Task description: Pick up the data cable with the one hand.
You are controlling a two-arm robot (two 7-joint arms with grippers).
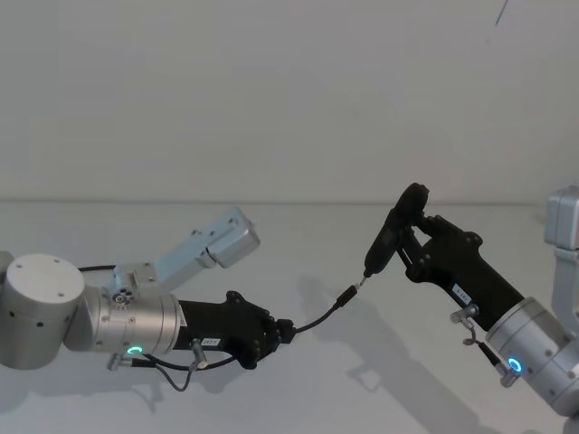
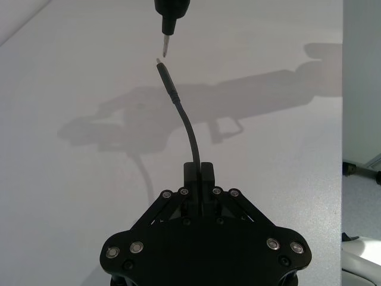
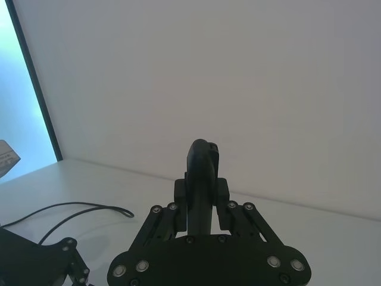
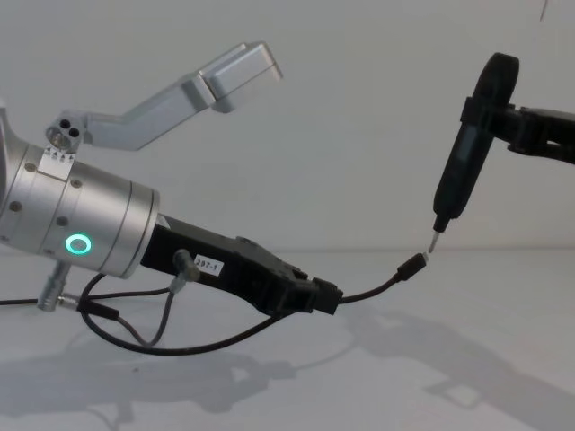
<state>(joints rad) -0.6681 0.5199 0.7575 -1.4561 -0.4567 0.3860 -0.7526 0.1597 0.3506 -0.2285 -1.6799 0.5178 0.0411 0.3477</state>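
Already my left gripper (image 1: 282, 331) is pinched together on the data cable (image 1: 318, 320), holding it a short way behind the plug (image 1: 347, 296), so the free end arcs up and forward above the white desk (image 1: 298, 398) while the rest of the cord trails back under my left arm. The plug's silvery tip hangs in the air right beside the metal tip of the black pen-shaped tool (image 1: 387, 231) that my right gripper (image 3: 201, 199) clamps upright between its fingers; from my left wrist camera the two tips look nearly touching, though I cannot tell whether they actually meet. That closeness is the main hazard as I see it: the cord is unsupported past my grip, so any quick motion of either arm could swing the plug into the tool tip, bending the connector or knocking it sideways. My hold is also on a thin round cord between narrow fingers, and if the trailing length snags under my arm or drags on the desk, the pull could slide the cable through the gripper and drop it. Lifting slowly, and keeping the right arm clear, seems the safer course.
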